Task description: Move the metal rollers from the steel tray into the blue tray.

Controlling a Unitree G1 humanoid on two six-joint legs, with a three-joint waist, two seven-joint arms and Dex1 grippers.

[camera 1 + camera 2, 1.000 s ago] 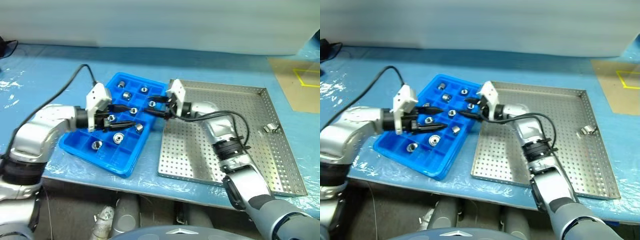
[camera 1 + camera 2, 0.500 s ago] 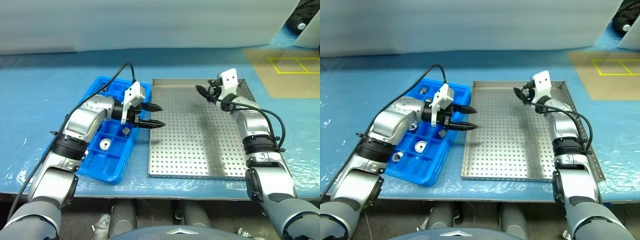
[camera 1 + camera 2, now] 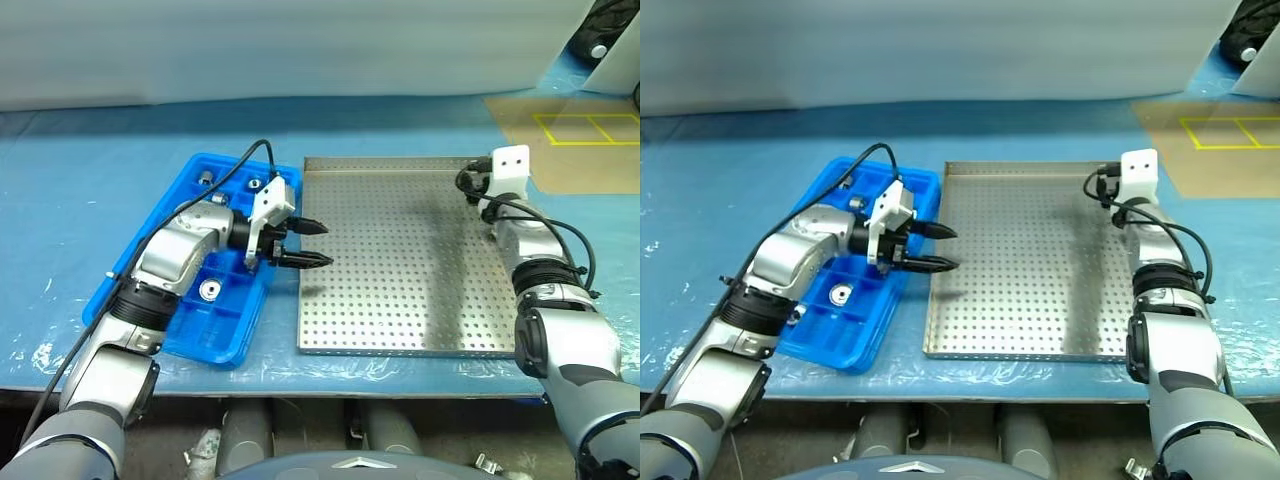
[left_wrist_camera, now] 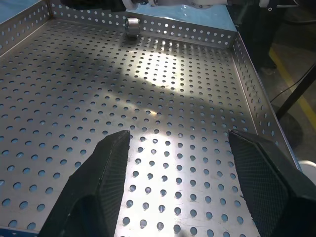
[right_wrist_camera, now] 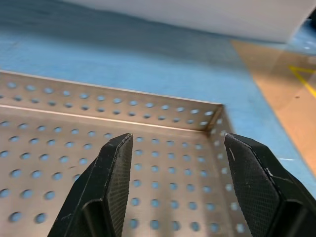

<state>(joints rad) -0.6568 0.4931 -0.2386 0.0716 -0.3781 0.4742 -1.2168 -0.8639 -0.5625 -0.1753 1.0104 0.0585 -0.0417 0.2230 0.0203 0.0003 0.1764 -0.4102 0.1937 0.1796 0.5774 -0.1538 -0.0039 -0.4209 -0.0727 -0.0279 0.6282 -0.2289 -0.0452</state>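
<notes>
**One roller left in the steel tray, both tools empty**

A single metal roller [image 4: 132, 25] stands against the steel tray's far-right rim, close beside my right tool [image 3: 1102, 186]. The other metal rollers [image 3: 210, 290] lie in compartments of the blue tray [image 3: 222, 338], which sits just beside the steel tray [image 3: 400, 300] on its left, both on the blue-covered surface [image 3: 80, 200].

My left tool [image 3: 305, 243] reaches from over the blue tray across the steel tray's left edge, its fingers [image 4: 106, 168] apart with nothing between them. My right tool points toward the tray's far right corner, fingers [image 5: 111, 173] apart too, gripping nothing.
</notes>
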